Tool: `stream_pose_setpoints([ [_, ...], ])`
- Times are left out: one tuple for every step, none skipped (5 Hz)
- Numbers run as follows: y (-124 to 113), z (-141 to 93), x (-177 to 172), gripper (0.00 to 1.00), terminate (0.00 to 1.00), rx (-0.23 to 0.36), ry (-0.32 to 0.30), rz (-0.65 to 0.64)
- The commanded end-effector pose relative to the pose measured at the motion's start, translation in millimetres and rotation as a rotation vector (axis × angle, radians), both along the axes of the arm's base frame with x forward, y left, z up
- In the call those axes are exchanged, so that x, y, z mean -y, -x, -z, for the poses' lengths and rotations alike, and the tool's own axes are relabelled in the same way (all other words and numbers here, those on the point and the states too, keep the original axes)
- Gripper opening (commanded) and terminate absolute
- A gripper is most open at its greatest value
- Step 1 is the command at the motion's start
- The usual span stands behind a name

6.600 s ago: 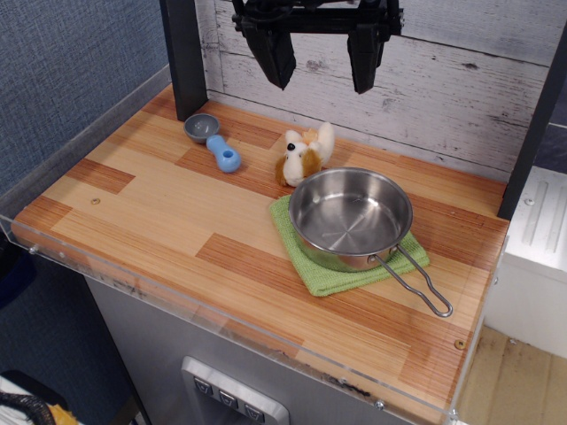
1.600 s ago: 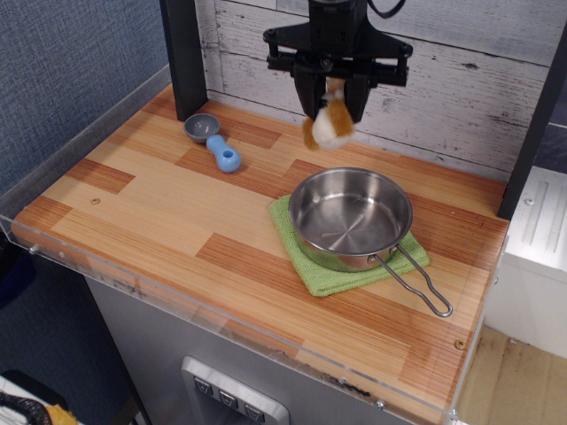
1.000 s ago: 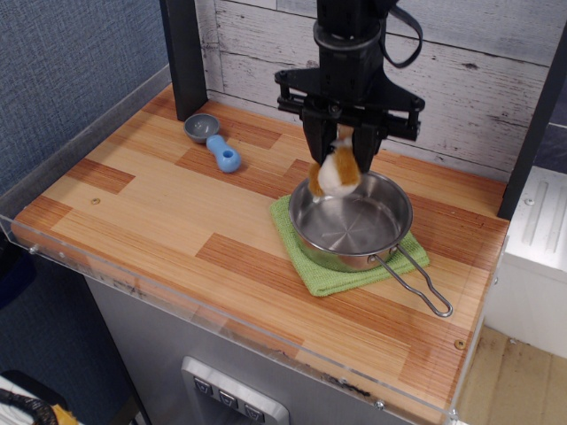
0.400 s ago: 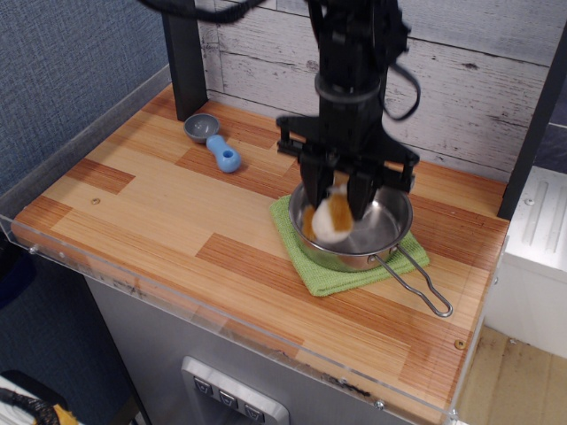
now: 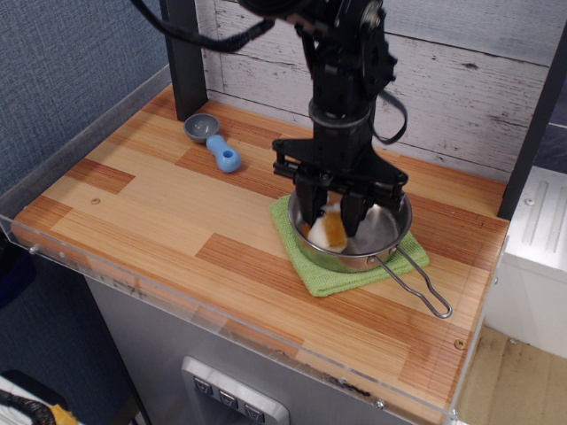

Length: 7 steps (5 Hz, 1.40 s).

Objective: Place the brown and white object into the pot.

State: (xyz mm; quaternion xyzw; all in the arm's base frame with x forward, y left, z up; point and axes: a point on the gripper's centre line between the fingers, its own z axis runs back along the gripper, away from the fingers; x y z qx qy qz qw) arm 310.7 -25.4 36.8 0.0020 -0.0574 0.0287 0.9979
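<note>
Plush toy held low inside the pan — nearly set down.

In the one view, your gripper [image 5: 330,232] has its jaws clenched on the brown and white object [image 5: 331,229], down within the pot [image 5: 390,232] on the desk [image 5: 151,212]. Expect it soft, light, squashy — grip mid-body; it should drop harmlessly.

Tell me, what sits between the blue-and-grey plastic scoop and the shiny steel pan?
In the single camera view, only bare wooden tabletop and the edge of a green cloth lie between the scoop and the pan.
</note>
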Motion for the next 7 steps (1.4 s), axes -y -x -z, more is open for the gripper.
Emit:
stream_pose_setpoints([
  [-7, -7, -4, 0.0, 0.0, 0.026, -0.003, -0.017],
  [-7, -7, -6, 1.0, 0.0, -0.013, 0.016, -0.02],
  [-6, -9, -7, 1.0, 0.0, -0.003, -0.003, -0.026],
  [-8, -9, -8, 1.0, 0.0, -0.004, 0.002, -0.032],
  [-8, -12, -8, 1.0, 0.0, 0.002, 0.003, -0.029],
  [-10, -21, -8, 1.0, 0.0, 0.024, 0.015, -0.022],
  [-22, -42, 3, 1.0, 0.0, 0.073, 0.057, 0.013],
])
